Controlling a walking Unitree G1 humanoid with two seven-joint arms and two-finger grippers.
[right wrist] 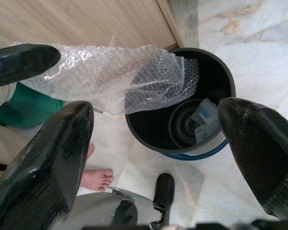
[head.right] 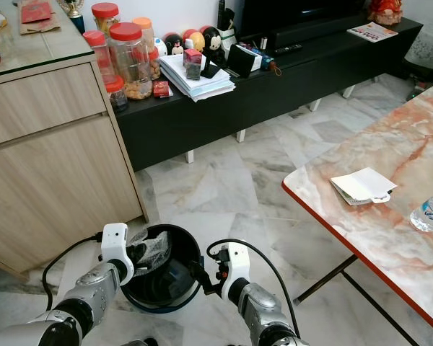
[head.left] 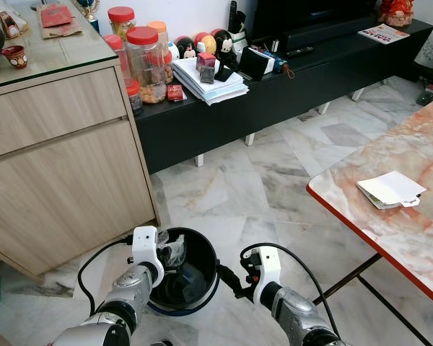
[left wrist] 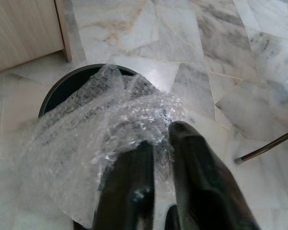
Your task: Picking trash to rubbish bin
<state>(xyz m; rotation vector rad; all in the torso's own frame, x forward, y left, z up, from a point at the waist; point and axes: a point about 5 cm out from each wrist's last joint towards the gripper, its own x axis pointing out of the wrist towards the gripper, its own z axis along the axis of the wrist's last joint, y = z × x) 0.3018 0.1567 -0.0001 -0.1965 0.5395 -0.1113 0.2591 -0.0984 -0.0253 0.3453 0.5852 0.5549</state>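
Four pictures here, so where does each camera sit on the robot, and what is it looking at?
Left eye view: head camera, looking down at the bin; both silver arms show.
Right eye view: the head camera's other eye, same scene.
Left wrist view: on the left arm, along the left gripper pinching bubble wrap.
Right wrist view: on the right arm, past the open right gripper into the bin.
Shared: bin and bubble wrap.

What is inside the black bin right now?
Inside the black bin, a pale, clear piece of plastic trash lies near the bottom. The bubble wrap, held over the rim by the left tool, covers part of the opening, so whatever lies beneath it is hidden.
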